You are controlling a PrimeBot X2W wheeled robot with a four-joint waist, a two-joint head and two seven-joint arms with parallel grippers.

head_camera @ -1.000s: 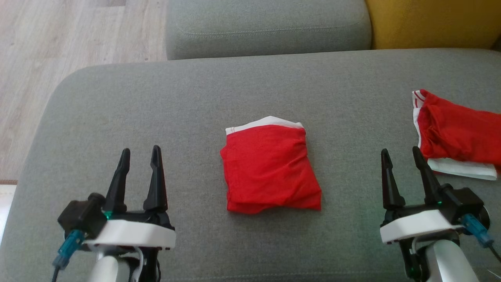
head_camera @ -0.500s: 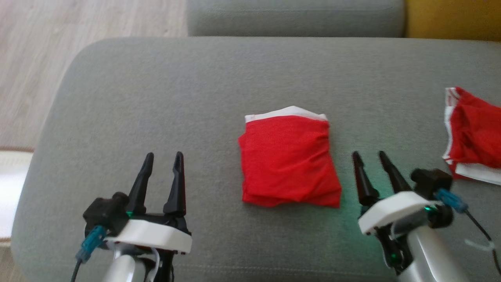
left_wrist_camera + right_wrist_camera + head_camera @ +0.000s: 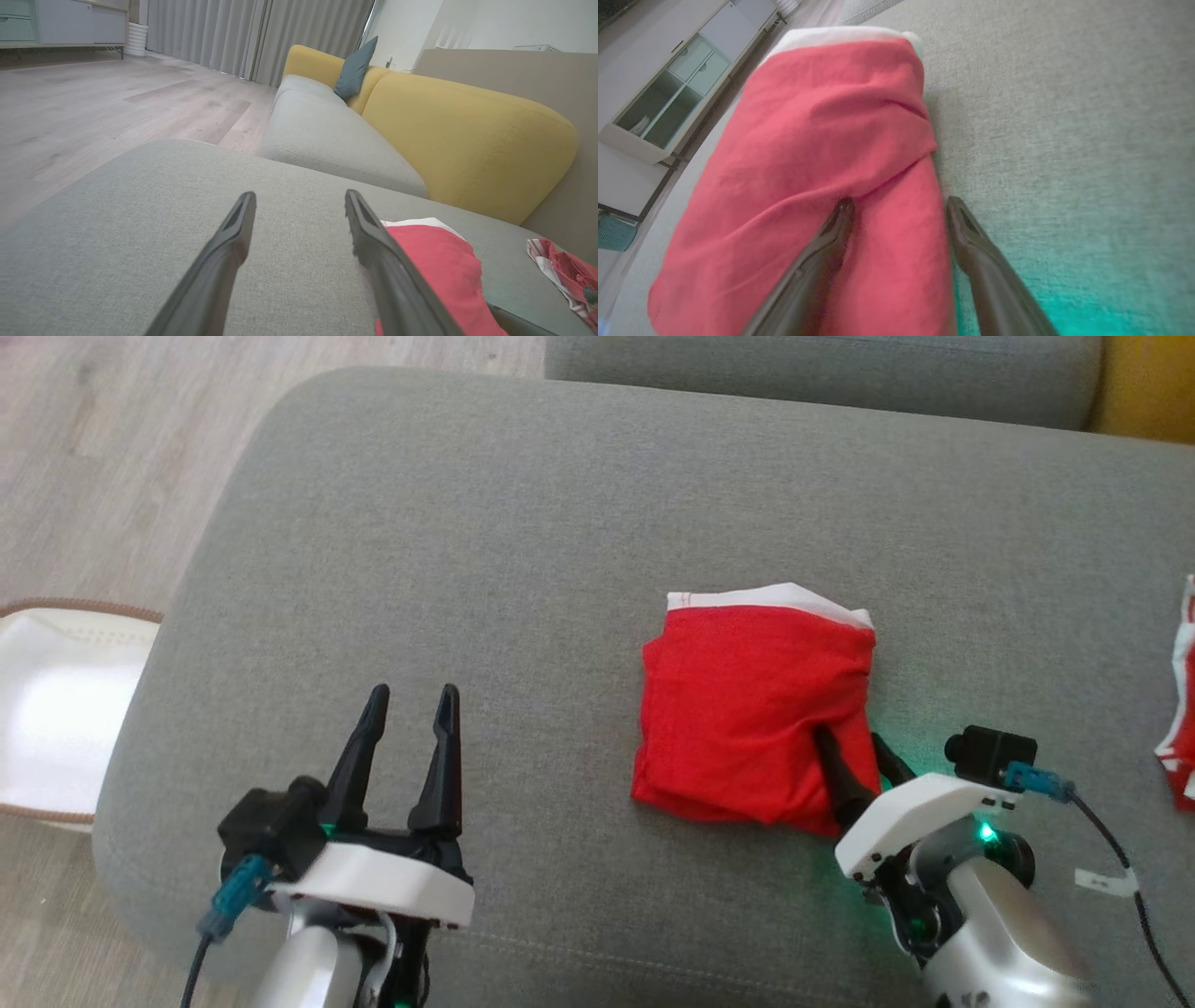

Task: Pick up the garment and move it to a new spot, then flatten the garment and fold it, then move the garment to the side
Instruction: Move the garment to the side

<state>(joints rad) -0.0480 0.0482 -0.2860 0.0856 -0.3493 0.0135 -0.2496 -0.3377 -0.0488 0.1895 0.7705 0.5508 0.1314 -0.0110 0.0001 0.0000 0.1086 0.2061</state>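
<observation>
1. Head view: the garment lies folded into a red square with a white band along its top edge, right of centre on the grey sofa seat. My right gripper is at its lower right corner. The jaws are spread, with one finger over the red cloth and the other just beside the edge. My left gripper sits at the lower left, well apart from the garment, released and holding nothing. A second red garment shows at the right edge of the frame.

2. Left wrist view: my two fingers stand apart over bare grey cushion. The folded garment is at the lower right of the frame, with a yellow backrest beyond it.

3. Right wrist view: the red cloth takes up the left and centre of the frame. One finger rests on top of it near a crease and the other is at its right border on the cushion. Nothing is pinched yet.

4. My judgement: the fold looks done, so the step in hand is the last one, moving the garment to the side. Next I need to slide the lower finger under every layer, clamp firmly, and lift level so the fold does not open.
</observation>
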